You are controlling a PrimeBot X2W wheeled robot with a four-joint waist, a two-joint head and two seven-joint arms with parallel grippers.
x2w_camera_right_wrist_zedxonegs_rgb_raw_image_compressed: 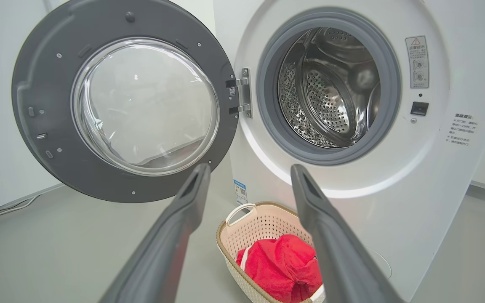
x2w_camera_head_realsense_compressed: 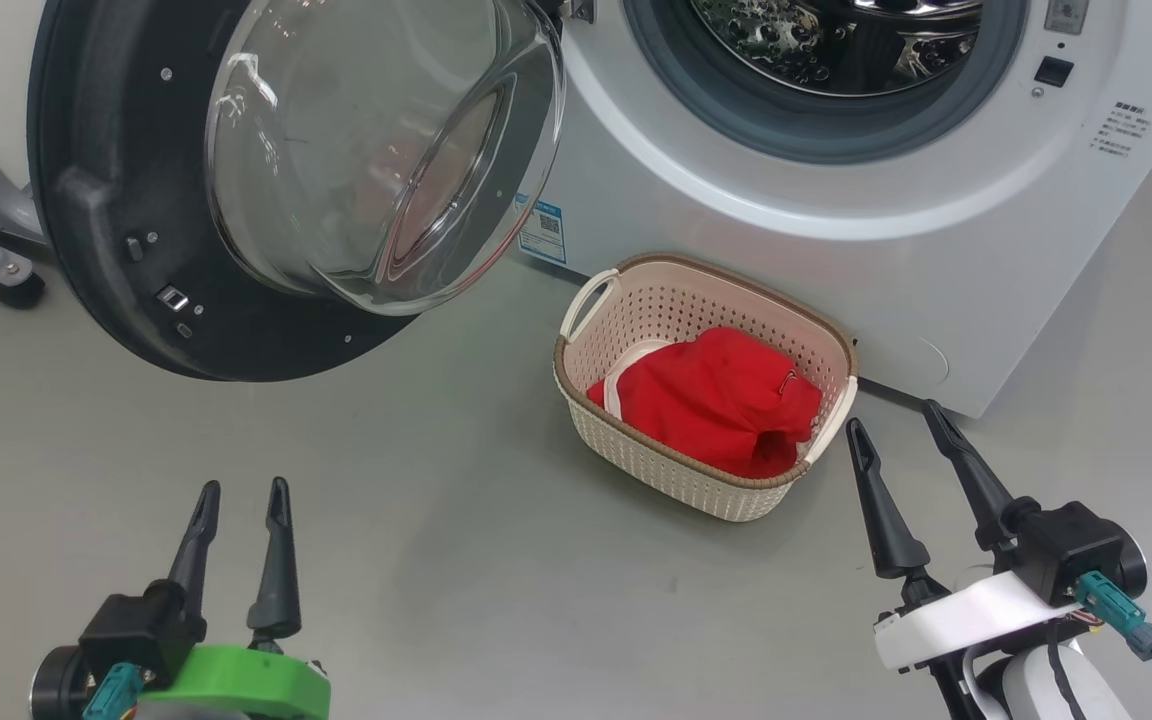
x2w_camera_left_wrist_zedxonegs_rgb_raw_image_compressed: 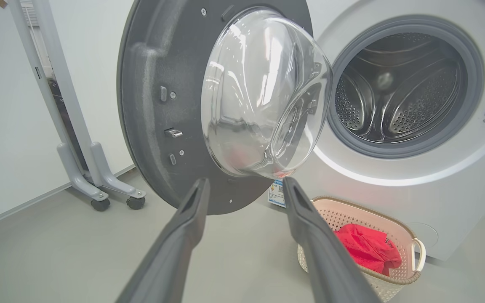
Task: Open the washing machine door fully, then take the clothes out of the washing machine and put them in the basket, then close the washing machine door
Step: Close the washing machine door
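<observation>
Bright red fabric garment [x2w_camera_head_realsense_compressed: 726, 395] lies in the cream perforated plastic basket [x2w_camera_head_realsense_compressed: 676, 470], just beside the right gripper [x2w_camera_head_realsense_compressed: 893, 415].
Both grippers gape empty; the black-rimmed round glass door [x2w_camera_head_realsense_compressed: 106, 200] hangs open beyond the left gripper [x2w_camera_head_realsense_compressed: 244, 484].

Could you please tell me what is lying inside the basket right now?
The clothes, a bright red garment with white trim, lie bunched inside the basket. Bare perforated wall shows beside them. Whatever might lie under the fabric is covered.
</observation>
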